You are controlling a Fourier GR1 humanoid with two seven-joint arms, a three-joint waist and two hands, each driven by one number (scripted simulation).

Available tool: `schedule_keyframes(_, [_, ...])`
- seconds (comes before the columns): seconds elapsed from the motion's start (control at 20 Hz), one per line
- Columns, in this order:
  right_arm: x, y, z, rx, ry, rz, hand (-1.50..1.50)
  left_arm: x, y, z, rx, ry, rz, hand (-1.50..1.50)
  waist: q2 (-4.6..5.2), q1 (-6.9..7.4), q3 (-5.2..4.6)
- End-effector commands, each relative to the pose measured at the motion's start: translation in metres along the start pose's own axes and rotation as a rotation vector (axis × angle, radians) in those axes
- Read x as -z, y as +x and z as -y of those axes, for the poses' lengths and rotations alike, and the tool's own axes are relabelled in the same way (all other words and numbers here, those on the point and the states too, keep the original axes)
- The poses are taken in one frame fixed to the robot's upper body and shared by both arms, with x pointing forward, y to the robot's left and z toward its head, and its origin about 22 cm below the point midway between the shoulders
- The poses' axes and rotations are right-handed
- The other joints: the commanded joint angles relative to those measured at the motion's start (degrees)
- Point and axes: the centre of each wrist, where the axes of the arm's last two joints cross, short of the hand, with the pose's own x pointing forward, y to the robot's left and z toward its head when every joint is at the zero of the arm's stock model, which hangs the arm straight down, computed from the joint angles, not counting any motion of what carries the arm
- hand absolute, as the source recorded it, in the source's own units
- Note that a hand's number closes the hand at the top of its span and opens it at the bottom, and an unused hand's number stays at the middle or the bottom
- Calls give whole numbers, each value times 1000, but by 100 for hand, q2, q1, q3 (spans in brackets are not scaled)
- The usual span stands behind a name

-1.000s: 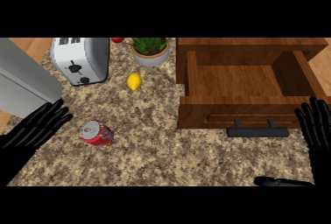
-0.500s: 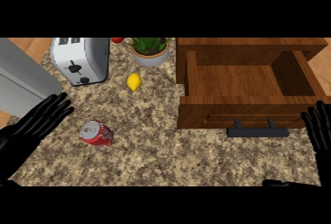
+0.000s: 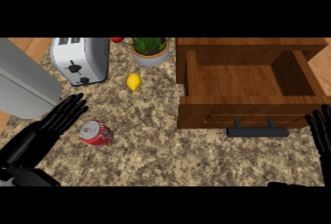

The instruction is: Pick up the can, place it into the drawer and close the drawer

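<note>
A red can (image 3: 97,133) stands upright on the speckled counter, left of centre. My left hand (image 3: 48,127) is open just to the can's left, fingers straight and pointing up-right, a small gap from it. The wooden drawer (image 3: 249,114) stands pulled open at the upper right, nothing inside, with a black handle (image 3: 257,131) on its front. My right hand (image 3: 321,129) shows only at the right edge, fingers straight and upright, beside the drawer's front corner.
A silver toaster (image 3: 81,59) stands at the upper left, with a grey appliance (image 3: 19,87) to its left. A yellow lemon (image 3: 134,81) lies below a potted plant (image 3: 150,49). A small red thing (image 3: 117,40) peeks at the top edge.
My left hand has risen and moved right, closer to the can. My right hand has slid towards the right edge. The can and drawer have not moved.
</note>
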Motion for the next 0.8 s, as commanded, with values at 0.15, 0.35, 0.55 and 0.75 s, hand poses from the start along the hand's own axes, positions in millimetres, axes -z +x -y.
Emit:
schedule_keyframes(0.15, [4, -10, -2, 2, 7, 18, -150, 10, -34, -24, 5, 42, -6, -150, 3, -4, 0])
schedule_keyframes(0.35, [2, 19, 10, -16, 9, -10, -150, -7, -60, -11, 33, 30, -26, -150, 0, 2, -2])
schedule_keyframes(0.55, [-4, -14, 15, -3, 8, 5, -150, -5, -67, -27, 25, 55, -30, -150, 1, -1, 0])
schedule_keyframes(0.75, [-5, -7, 10, -11, 9, -7, -150, -9, -78, -31, 13, 61, -42, -150, -1, 2, 0])
